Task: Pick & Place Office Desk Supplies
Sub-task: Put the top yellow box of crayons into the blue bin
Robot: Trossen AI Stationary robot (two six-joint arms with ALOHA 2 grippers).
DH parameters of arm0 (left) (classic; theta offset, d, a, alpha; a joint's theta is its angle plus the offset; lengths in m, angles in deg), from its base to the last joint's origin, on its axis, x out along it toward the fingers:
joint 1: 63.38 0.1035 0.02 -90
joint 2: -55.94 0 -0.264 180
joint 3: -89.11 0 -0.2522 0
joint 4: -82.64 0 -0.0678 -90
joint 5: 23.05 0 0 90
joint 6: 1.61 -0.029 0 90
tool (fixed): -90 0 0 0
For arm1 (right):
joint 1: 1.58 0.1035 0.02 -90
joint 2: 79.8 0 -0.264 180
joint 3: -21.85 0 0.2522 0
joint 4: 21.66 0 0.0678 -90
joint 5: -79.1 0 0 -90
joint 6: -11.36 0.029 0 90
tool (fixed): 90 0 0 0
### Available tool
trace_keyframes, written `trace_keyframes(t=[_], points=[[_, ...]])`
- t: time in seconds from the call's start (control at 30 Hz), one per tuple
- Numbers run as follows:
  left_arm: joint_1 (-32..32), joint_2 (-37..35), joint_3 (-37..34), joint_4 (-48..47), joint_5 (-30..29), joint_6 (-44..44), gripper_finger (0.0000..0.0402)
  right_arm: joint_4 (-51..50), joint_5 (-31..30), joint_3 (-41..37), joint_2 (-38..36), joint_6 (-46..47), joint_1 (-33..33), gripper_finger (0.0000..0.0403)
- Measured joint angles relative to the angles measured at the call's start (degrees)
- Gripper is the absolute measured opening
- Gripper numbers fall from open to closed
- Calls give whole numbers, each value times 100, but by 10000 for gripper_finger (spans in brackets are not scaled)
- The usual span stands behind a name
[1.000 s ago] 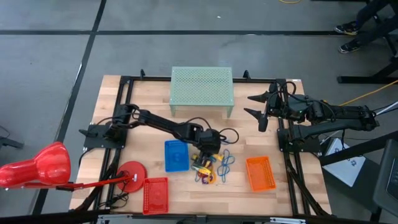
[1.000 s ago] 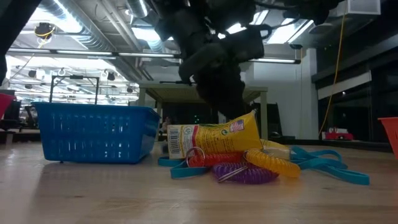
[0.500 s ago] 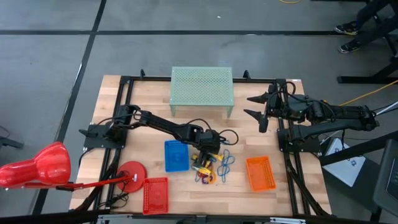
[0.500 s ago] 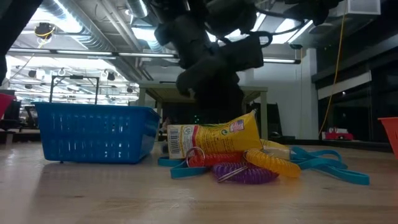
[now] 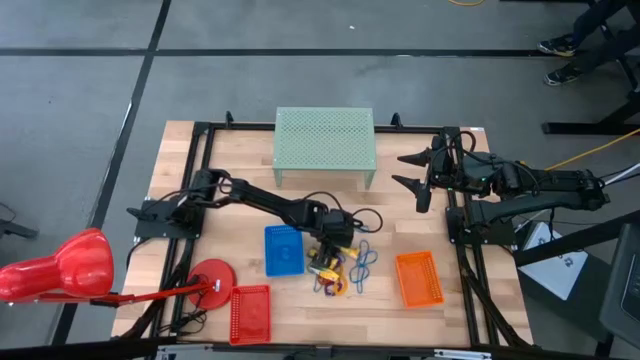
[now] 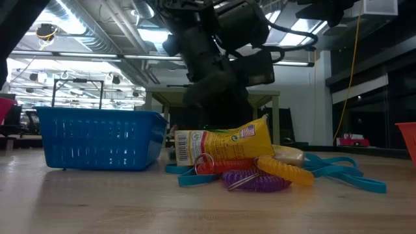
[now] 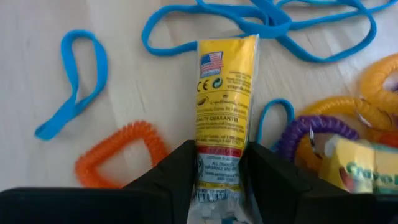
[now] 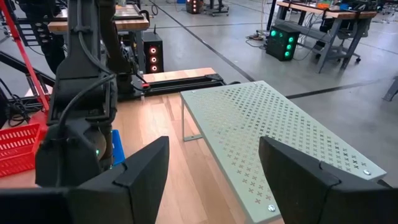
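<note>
The office supplies [image 5: 340, 268] lie in a small heap near the middle of the counter [image 5: 240, 160], between the blue tray [image 5: 283, 249] on the left and the orange tray [image 5: 418, 278] on the right. In the left wrist view the heap shows a yellow packet [image 7: 227, 93] with printed labels, a blue band loop [image 7: 74, 81], an orange coil [image 7: 118, 155], a purple coil [image 7: 305, 134], a yellow coil [image 7: 379, 87], a long tangled blue cord [image 7: 273, 25] and the corner of a yellow crayon box [image 7: 364, 168]. At the far left a red lamp [image 5: 70, 270] stands with its round base on the counter, and a red tray [image 5: 250, 312] sits just beside that base. The left gripper [image 7: 219, 171] is down over the heap, its fingers [image 7: 171, 171] closed on the near end of the yellow packet, one on each side of it. In the low view the packet [image 6: 224, 144] rests on top of the coils beside the blue tray. A pale green perforated shelf [image 5: 324, 145] stands at the back of the counter. The right gripper [image 5: 412, 170] hangs at the right rear edge, well apart from the heap, with its fingers [image 8: 140, 171] spread wide and holding nothing.
</note>
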Motion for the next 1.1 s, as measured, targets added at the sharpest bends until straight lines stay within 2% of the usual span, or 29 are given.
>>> trace_keyframes(t=[0.17, 0.33, 0.5, 0.73, 1.0, 1.1], points=[[-13, 38, 0, -63, -32, -45, 141, 0, 2, 0, 0, 0, 0, 250], [3, -8, 0, -78, -11, -94, 93, 0, 0, 0, 0, -1, 0, 250], [18, -394, 0, -100, 27, -169, 52, 0, 2, 0, 0, -2, 0, 250], [35, -931, 0, -587, 225, -314, 65, 0, 2, 0, 0, -3, 0, 250], [-52, -1438, 2, -1778, 392, -73, 55, -11, 20, 0, 0, -23, 0, 250], [-82, -1769, -277, -1588, 838, 86, 56, -27, 17, 0, 0, -26, 0, 250]])
